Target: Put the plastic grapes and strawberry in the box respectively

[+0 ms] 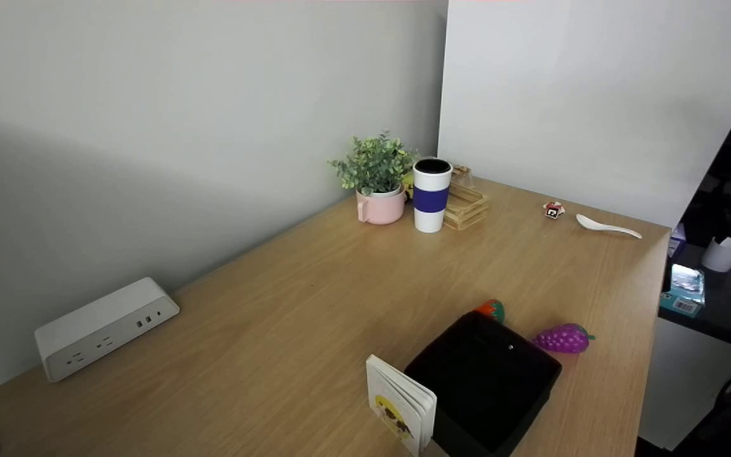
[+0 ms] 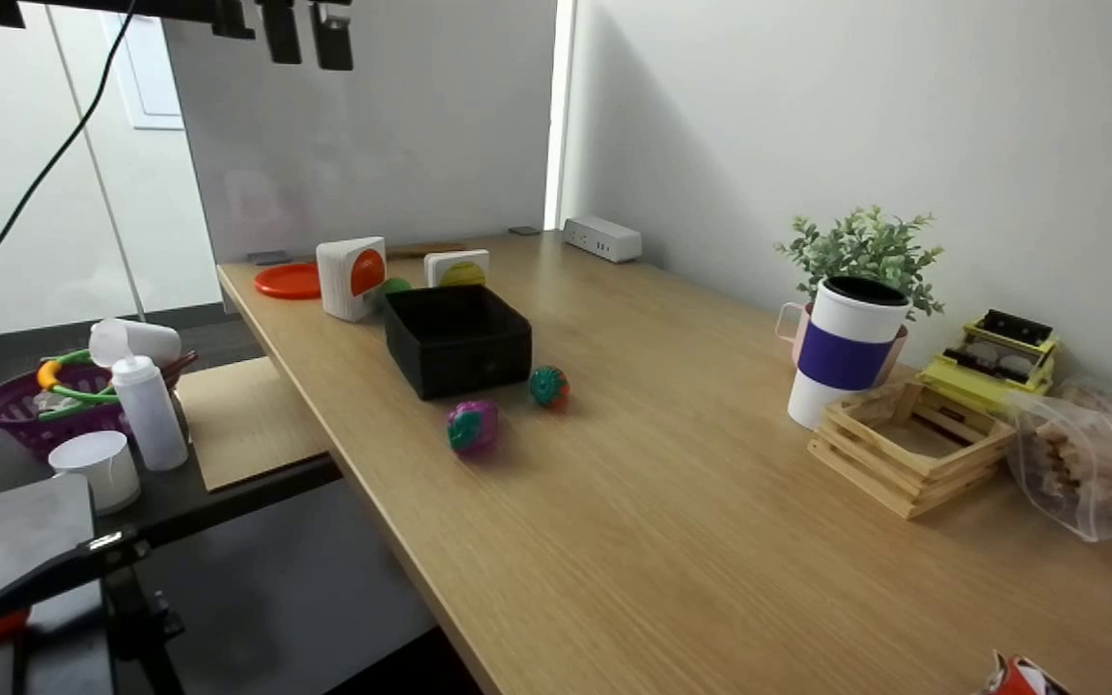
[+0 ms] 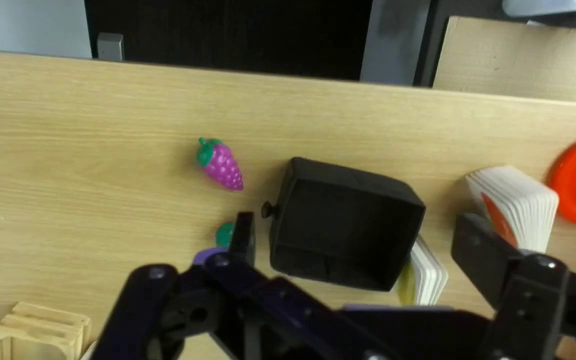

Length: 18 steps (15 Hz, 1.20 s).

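Note:
The plastic grapes, a purple cluster with a green top, lie on the table outside the box, in both exterior views [image 1: 562, 338] [image 2: 474, 427] and the wrist view [image 3: 223, 166]. The strawberry, red-orange with a green top, lies beside the box's knob side [image 1: 492, 310] [image 2: 548, 387]. In the wrist view a finger hides most of the strawberry [image 3: 224, 234]. The black box [image 1: 486, 381] [image 2: 409, 349] [image 3: 355, 179] stands open at the top, with nothing visible inside. My gripper [image 3: 363, 237] is open and empty, above the table, with the box showing between its fingers.
A small board book [image 1: 400, 406] stands against the box; a thicker white book [image 2: 348, 280] and a red plate [image 2: 288, 281] are nearby. A tumbler [image 1: 430, 197], a potted plant [image 1: 378, 181] and a wooden crate [image 2: 913, 449] stand toward the wall. The table edge [image 3: 288, 77] runs near the grapes.

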Each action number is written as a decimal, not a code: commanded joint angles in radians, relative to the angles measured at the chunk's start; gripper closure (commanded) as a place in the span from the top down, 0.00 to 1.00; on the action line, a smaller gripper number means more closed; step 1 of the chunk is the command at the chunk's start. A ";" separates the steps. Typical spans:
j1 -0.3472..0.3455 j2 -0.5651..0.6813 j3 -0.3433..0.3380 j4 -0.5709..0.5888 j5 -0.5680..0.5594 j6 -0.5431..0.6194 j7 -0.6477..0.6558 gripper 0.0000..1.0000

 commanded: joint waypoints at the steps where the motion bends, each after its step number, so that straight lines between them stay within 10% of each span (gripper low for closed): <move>1: -0.066 0.094 -0.033 0.046 -0.036 0.083 0.044 1.00; 9: -0.088 0.286 -0.169 0.055 0.162 0.207 -0.014 1.00; 18: -0.093 0.306 -0.170 0.055 0.151 0.208 -0.017 1.00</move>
